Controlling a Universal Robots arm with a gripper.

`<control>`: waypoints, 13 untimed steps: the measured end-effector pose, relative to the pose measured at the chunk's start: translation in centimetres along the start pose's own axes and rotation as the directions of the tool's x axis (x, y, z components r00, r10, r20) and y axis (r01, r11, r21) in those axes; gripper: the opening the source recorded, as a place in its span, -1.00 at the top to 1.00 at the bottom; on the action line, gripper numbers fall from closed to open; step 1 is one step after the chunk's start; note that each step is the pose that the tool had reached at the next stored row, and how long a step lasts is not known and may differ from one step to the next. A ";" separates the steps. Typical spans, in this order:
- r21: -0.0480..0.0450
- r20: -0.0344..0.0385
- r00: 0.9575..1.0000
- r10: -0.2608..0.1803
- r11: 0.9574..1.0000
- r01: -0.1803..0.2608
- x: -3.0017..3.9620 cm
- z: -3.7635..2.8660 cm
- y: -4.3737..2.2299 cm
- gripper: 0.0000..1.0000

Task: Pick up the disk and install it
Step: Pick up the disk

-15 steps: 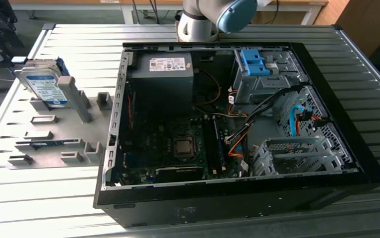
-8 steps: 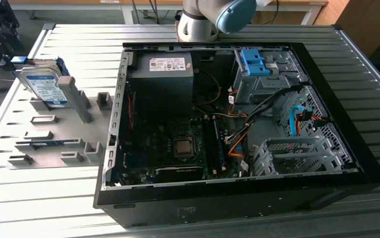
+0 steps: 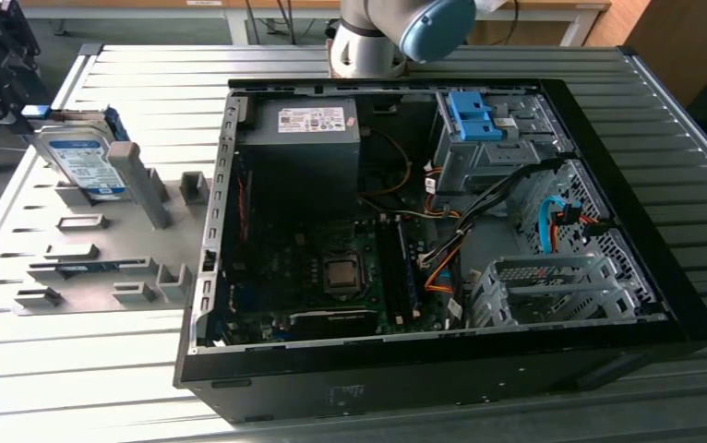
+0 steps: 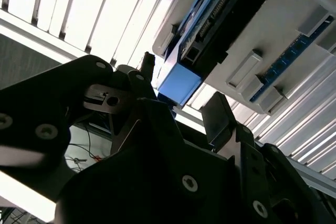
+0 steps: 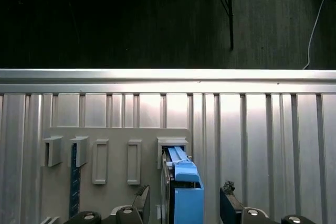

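I judge this to be the pick-up step, with nothing grasped yet. The disk point(image 3: 83, 161) stands on edge in a slot of the grey holder plate point(image 3: 120, 254), close to the worktop point(image 3: 144, 74) edge on the exterior view's left, toward the far corner. The pincer point(image 5: 185, 195) hangs over it with its 2 fingers point(image 5: 142, 199) spread apart, 1 on each side of the disk's blue-railed end. In both wrist views I see a gap between each finger and the disk, so there is no contact.

As I read it, a clean grasp calls for the fingers to sit level and centred on the disk's 2 broad faces before they meet it, then a straight pull out of the slot so the rails don't bind.

A tall grey post point(image 3: 144, 185) of the holder stands just beside the disk on the side toward the computer case point(image 3: 390, 388) and could catch a finger. The case lies open in the middle of the worktop. Inside it, at the far end, a blue bracket point(image 3: 474, 115) sits beside the grey power supply box point(image 3: 298, 152). Loose cables point(image 3: 538, 198) run across the case interior between that bracket and the metal drive cage point(image 3: 551, 286) at the near end, and I judge they could get in the way of fitting the disk.
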State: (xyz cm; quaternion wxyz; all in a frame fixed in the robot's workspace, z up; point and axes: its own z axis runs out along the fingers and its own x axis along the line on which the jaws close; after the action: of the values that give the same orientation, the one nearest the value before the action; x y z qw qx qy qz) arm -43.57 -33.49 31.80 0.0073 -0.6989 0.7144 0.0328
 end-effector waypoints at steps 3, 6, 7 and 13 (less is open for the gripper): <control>-0.002 -0.001 1.000 0.000 1.000 0.000 0.03 0.55 0.10 -0.26; -0.003 -0.001 1.000 0.000 1.000 0.000 0.06 1.09 0.09 -0.26; -0.004 -0.001 1.000 0.000 1.000 0.000 0.07 1.27 0.08 -0.26; -0.004 -0.001 1.000 0.000 1.000 0.000 0.13 2.12 0.05 -0.10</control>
State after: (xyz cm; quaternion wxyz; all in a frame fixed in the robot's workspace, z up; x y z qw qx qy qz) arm -43.70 -33.50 29.68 0.0057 -0.6988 0.7145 0.0338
